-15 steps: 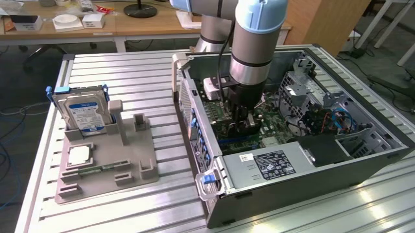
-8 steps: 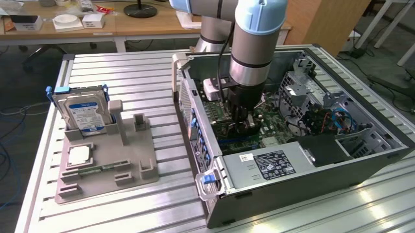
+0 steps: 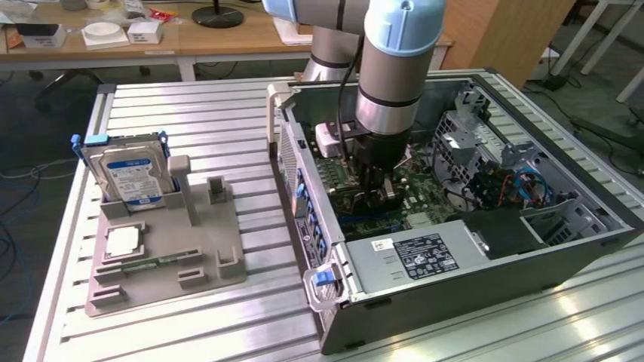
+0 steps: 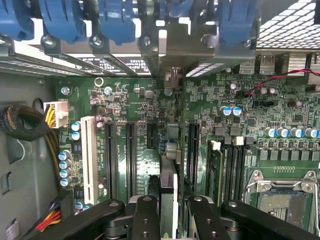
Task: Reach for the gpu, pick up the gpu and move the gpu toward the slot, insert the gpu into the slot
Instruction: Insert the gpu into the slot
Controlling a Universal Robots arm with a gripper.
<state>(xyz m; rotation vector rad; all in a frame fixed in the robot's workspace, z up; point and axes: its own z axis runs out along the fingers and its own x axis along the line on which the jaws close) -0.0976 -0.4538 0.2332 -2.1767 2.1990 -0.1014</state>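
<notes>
gripping gpu (image 4: pixel 169 200) edge-on above slot (image 4: pixel 170 145)

No text can be read with certainty. A blue-and-white label is borne by the hard drive (image 3: pixel 126 176) standing in the grey holder (image 3: pixel 166 253) — its print cannot be made out. A black label with white print and a small white sticker are carried on the silver power supply (image 3: pixel 418 259) inside the computer case (image 3: pixel 473 302) — neither is legible. White markings printed on the motherboard (image 4: pixel 145 125) cannot be deciphered either.
</notes>
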